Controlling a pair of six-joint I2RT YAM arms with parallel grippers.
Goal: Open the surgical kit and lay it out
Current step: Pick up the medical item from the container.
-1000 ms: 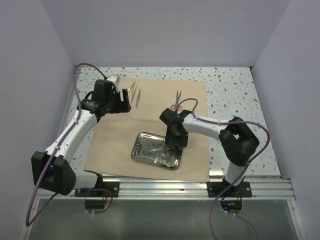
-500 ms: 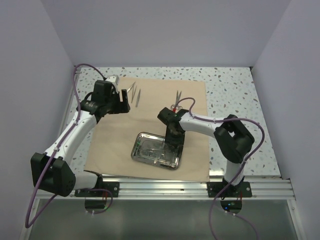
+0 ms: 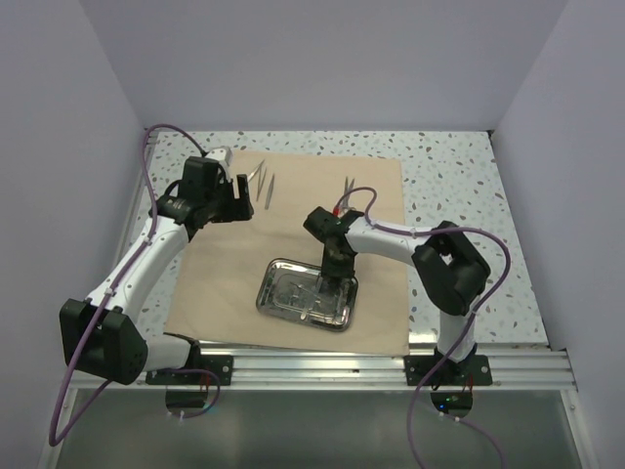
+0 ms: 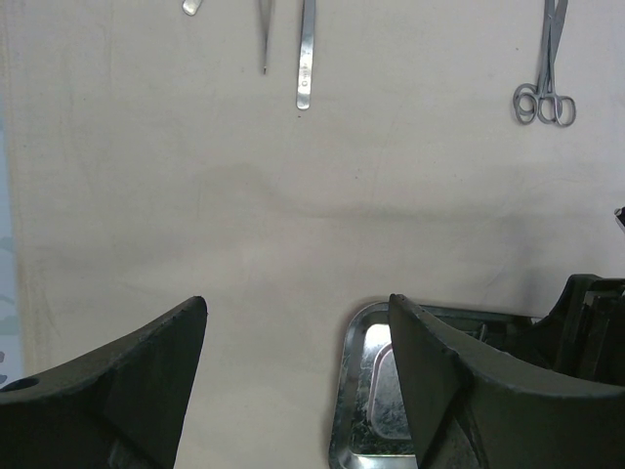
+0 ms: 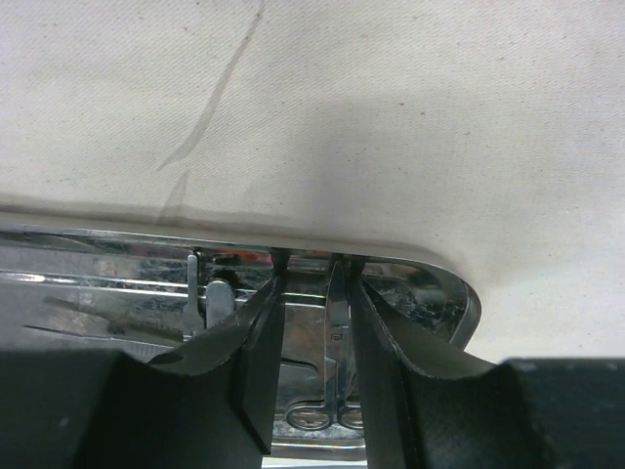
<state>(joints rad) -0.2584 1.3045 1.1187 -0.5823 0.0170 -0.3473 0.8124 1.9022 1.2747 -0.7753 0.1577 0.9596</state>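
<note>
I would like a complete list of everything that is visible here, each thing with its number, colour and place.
cloth wrap: one, tan, spread flat on the table
table: one, white with speckles, under the cloth
steel tray: one, shiny, on the near part of the cloth
scissors: two, silver, on the far part of the cloth
tweezers: at least two, silver, far left on the cloth
ringed instrument: one, silver, in the tray; others lie there, number unclear
cables: purple, one along each arm
left gripper: black, open, above the cloth
right gripper: black, down in the tray, jaws either side of the ringed instrument, a gap showing
</note>
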